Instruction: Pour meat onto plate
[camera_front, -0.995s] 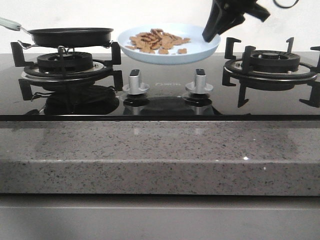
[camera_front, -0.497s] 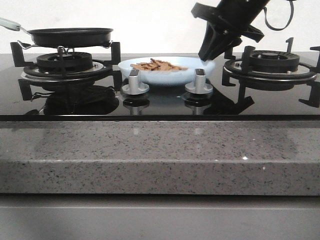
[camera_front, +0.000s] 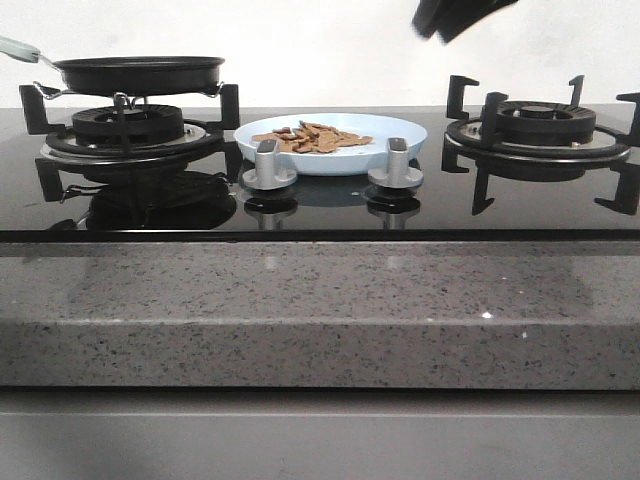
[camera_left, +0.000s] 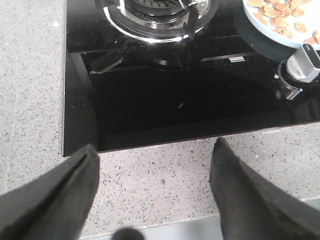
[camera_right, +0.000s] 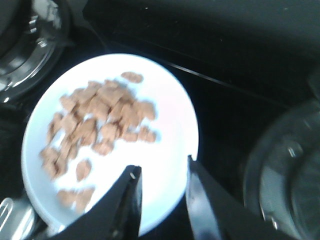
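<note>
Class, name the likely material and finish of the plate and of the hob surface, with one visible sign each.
Plate: probably glazed ceramic, pale and glossy, with a smooth sheen. Hob surface: looks like black glass, since it mirrors the knobs and burner.
</note>
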